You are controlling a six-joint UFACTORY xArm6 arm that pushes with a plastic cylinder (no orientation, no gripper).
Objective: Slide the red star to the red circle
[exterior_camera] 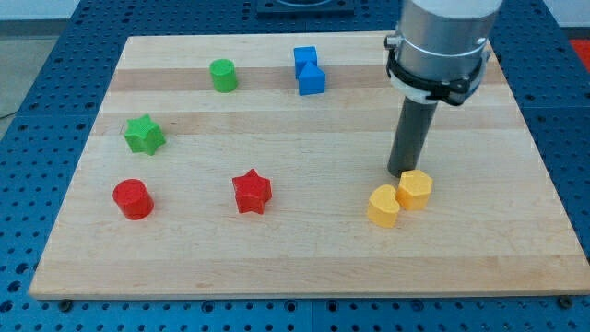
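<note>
Task barely begun, by look of it. Red star sits low-centre on board, well apart from red circle at view's left; gap between them bare. My tip far off at view's right, just beside two yellow blocks (shapes unclear). No fingers on this rig, only rod. Left: reach star's right side, push leftward.
</note>
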